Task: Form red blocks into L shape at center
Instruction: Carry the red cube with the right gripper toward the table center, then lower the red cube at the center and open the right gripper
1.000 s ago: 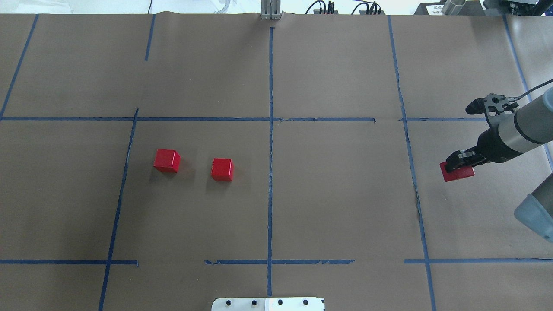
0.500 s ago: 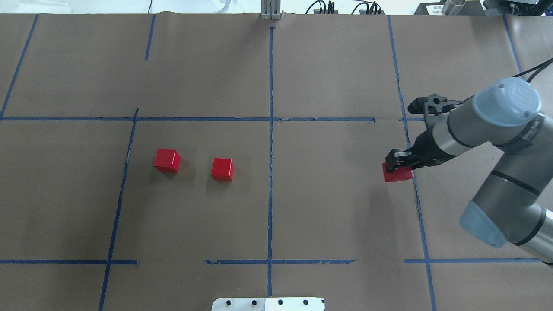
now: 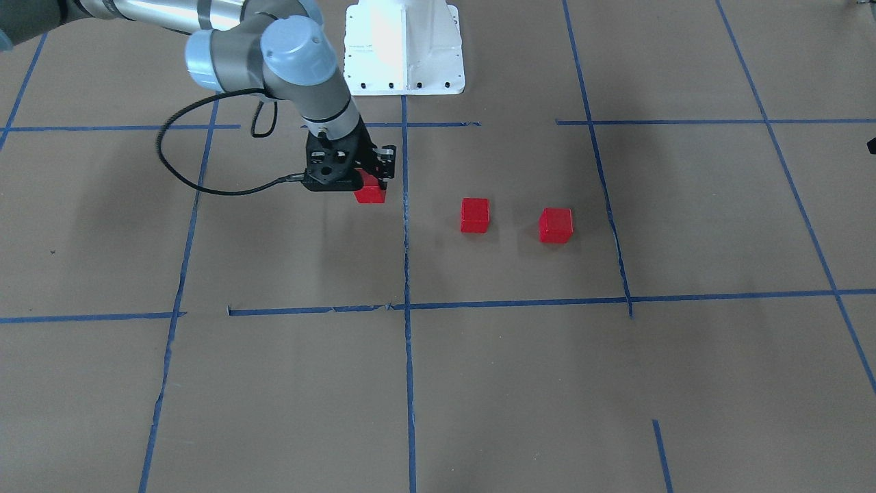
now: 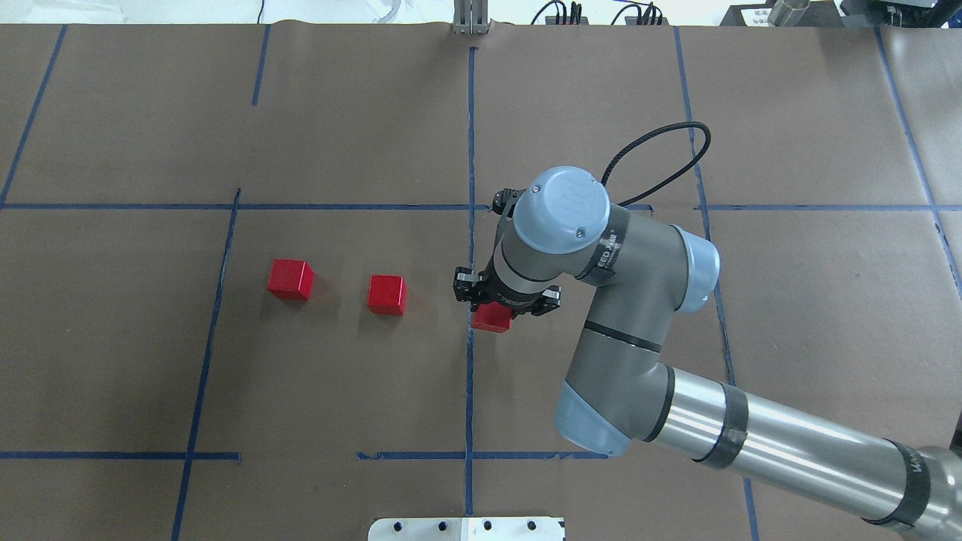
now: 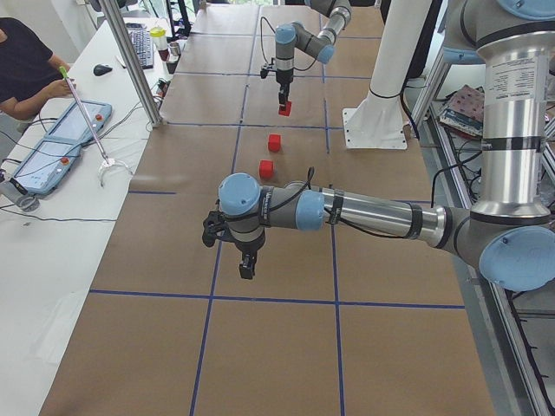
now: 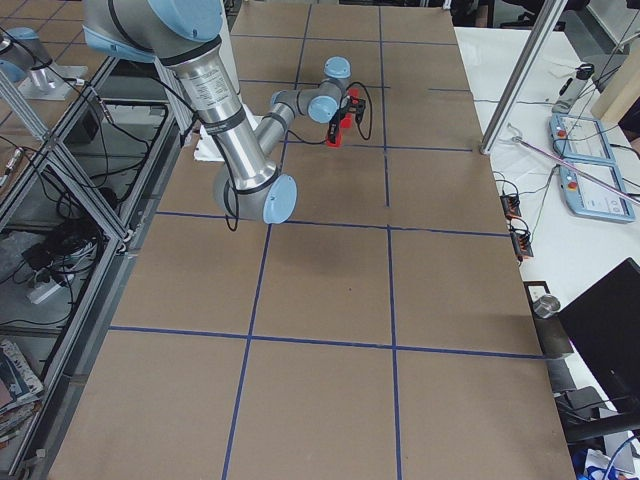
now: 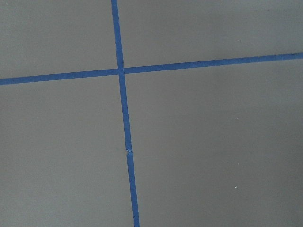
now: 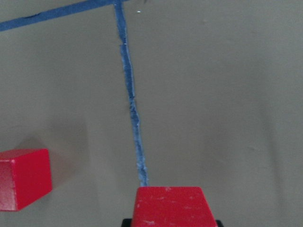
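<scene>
Right claw (image 4: 492, 306) clenched on the held red block (image 4: 491, 318), just right of the centre tape line (image 4: 470, 361). Second red block (image 4: 387, 294) sits on the surface near the line's left; third red block (image 4: 290, 279) farther left. Left claw (image 5: 247, 269) is well beyond, and it is wide open.

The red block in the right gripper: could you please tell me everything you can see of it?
The block is a small bright red cube, matte, with faint pale scuffs on one face. The right gripper has its jaws shut on it from above, covering part of its top. It is level, just on the robot's right of the center tape line. Whether it touches the paper is unclear.
</scene>
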`<state>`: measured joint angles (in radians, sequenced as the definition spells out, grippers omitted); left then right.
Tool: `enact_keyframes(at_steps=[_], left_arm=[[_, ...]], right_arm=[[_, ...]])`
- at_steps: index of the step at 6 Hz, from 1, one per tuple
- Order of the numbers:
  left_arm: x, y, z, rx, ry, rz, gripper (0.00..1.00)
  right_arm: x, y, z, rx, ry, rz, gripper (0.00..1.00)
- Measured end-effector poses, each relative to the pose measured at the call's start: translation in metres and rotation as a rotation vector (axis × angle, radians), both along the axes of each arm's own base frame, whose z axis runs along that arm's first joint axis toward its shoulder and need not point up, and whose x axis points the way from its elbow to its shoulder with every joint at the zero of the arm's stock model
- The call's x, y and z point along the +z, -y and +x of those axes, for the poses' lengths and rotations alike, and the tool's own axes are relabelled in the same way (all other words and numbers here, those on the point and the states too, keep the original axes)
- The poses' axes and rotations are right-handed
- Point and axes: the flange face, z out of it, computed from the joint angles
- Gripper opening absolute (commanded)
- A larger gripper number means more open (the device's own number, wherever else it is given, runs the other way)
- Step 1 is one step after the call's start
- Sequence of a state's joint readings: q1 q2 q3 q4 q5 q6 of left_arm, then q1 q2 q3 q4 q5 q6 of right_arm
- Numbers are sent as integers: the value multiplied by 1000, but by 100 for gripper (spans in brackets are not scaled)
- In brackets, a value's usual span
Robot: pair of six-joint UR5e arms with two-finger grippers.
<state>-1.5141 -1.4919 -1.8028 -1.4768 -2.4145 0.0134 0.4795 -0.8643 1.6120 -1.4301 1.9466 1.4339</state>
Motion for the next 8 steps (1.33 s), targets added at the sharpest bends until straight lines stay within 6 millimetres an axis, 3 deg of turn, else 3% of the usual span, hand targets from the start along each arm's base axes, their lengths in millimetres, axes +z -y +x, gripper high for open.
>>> enact_keyframes(at_steps=[2, 5, 8], left_arm=[[0, 0, 0, -4, -1, -5, 100], [-2, -1, 1, -7, -20, -9, 100], [-3, -1, 1, -8, -23, -10, 100]], right_arm=[[-8, -7, -31, 16, -28, 13, 0], [3, -4, -40, 19, -69, 36, 2], [5, -2, -41, -16, -78, 90, 20]])
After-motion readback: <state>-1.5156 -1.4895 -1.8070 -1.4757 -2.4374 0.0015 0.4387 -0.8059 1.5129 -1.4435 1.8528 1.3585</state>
